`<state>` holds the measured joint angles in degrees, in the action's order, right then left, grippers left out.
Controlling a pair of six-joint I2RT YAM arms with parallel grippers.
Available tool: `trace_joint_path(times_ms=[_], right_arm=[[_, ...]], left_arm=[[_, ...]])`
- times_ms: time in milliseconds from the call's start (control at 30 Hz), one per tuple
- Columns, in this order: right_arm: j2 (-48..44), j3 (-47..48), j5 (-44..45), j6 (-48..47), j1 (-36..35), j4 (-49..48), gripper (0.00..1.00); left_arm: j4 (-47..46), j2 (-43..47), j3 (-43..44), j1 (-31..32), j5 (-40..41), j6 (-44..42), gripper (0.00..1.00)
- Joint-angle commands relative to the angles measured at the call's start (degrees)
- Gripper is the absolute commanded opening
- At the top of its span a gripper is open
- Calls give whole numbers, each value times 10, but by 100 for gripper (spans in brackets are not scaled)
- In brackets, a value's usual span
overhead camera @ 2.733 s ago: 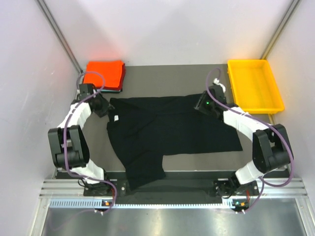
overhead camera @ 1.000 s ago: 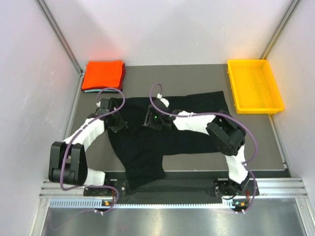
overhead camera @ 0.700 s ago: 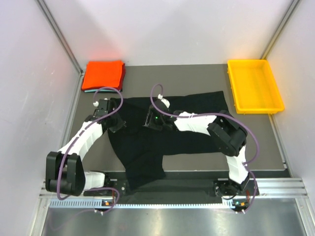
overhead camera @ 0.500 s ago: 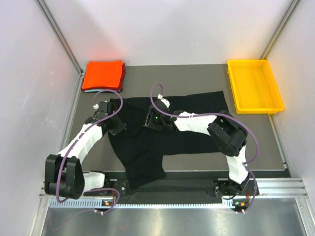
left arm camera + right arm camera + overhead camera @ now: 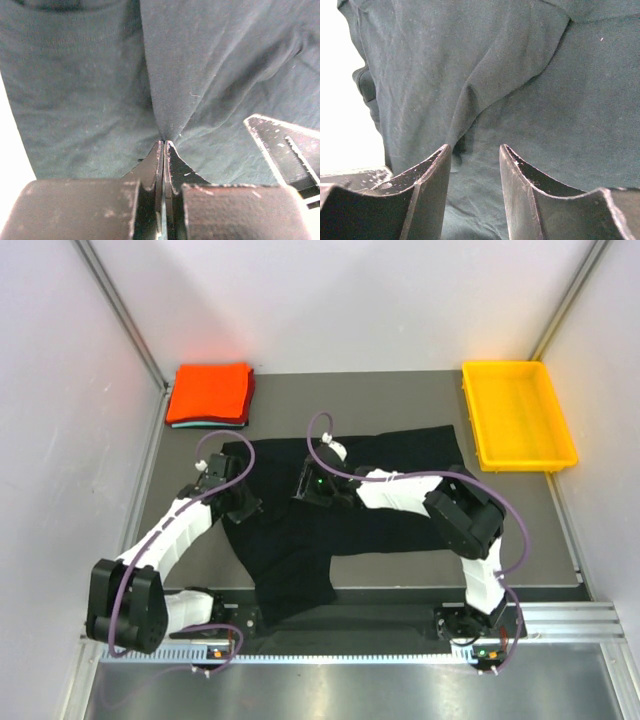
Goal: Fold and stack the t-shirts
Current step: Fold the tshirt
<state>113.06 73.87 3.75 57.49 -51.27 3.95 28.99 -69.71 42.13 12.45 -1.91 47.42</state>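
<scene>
The black shirt (image 5: 295,560) lies spread across the lower middle; at its left edge the left claw (image 5: 164,142) is clamped tight on a pinched ridge of cloth; the right claw (image 5: 474,150), jaws partly apart and empty, hovers over the shirt's centre; likely the shirt is still being straightened, so next the pinched edge needs letting go; the folded orange stack (image 5: 210,392) sits upper left.

The dark grey table (image 5: 400,400) carries a black t-shirt (image 5: 300,540) spread across its middle, with a folded orange-red shirt (image 5: 210,392) atop a teal shirt (image 5: 200,425) beyond its left end and a yellow tray (image 5: 520,415) beyond its right.
</scene>
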Motion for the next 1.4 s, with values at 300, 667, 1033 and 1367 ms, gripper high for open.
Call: trace_joint_path(times_ms=[300,667,1033,1367], right_arm=[[-29,-6,4,-7,-9,-34,43],[-49,-18,26,-22,-5,-25,42],[-38,-19,1,-24,-13,-54,44],[-15,-14,-12,-3,-38,-61,44]], left_arm=[[-8,13,-32,34,12,42,0],[-8,4,-4,40,58,8,5],[-70,-43,9,-99,-43,-60,47],[-114,-162,156,-265,-67,-83,41]])
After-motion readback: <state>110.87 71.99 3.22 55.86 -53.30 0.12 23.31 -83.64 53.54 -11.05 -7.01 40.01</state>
